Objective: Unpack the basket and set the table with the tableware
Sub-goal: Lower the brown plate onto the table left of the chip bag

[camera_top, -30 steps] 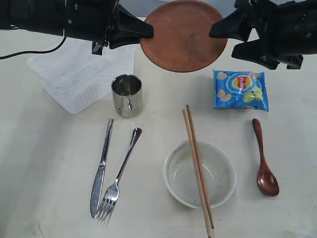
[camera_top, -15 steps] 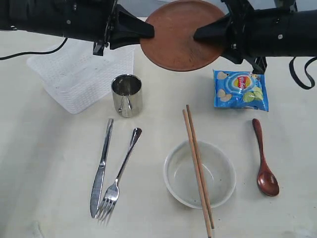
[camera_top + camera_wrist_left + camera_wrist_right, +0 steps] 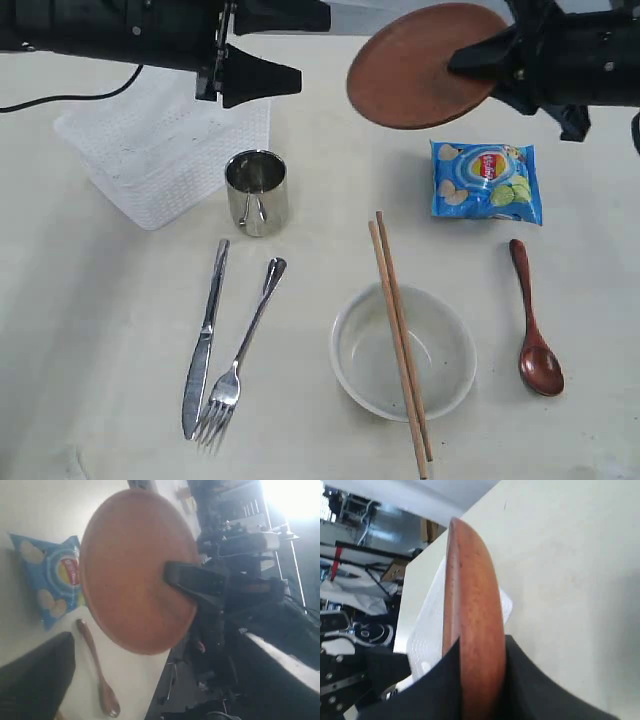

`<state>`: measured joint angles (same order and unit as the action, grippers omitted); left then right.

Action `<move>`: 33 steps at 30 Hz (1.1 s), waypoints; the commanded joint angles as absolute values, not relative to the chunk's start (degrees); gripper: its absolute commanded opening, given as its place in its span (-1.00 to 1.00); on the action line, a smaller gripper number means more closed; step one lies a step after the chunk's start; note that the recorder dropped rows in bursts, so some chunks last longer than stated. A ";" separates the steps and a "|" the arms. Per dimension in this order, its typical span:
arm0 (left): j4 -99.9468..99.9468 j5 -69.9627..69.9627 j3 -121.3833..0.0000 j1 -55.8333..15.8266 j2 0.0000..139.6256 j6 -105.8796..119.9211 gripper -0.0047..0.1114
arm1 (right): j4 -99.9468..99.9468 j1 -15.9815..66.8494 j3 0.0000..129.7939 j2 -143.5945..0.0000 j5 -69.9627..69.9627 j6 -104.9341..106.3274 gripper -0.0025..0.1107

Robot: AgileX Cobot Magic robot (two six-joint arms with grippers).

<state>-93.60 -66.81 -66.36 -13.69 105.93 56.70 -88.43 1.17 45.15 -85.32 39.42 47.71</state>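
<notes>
1. Pale cream table (image 3: 90, 420), seen from above. A cluttered room shows only in the wrist views.
2. Far left: the white lattice basket (image 3: 150, 165), which looks emptied.
3. Left gripper (image 3: 312, 47): jaws spread, holding nothing, apart from the plate.
4. Already laid on the table: steel cup (image 3: 257, 190), knife (image 3: 205, 340) and fork (image 3: 240, 355) side by side, and a pale bowl (image 3: 445, 350) with wooden chopsticks (image 3: 400, 340) resting across it.
5. Reddish-brown plate (image 3: 410, 70): aloft and tilted, with the right gripper (image 3: 455, 65) pinching its rim.
6. Right: blue chips bag (image 3: 487, 180) and, nearer the camera, a dark wooden spoon (image 3: 533, 330), both lying flat.
7. Progress, as judged: the setting is nearly complete; only the plate remains to be put down.
8. Obscured: the left arm covers the basket's far edge, the plate hides the right gripper's second finger in the exterior view, and the plate's height above the table cannot be told.
</notes>
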 commanded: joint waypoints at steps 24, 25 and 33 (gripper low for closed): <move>-84.24 -69.96 -43.05 5.15 74.38 65.80 -0.92 | -51.62 3.61 73.87 -116.64 51.62 36.17 -0.96; -84.13 -69.96 -42.85 5.15 74.38 65.80 -0.92 | -51.62 4.00 73.87 -117.03 51.48 36.17 -0.96; -84.24 -69.96 -42.88 5.15 74.38 65.97 -0.92 | -51.11 6.24 73.87 -119.08 53.07 36.17 -0.96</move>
<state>-83.23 -69.63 -43.05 5.02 74.86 65.43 -51.68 5.24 73.60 -118.51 52.19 35.62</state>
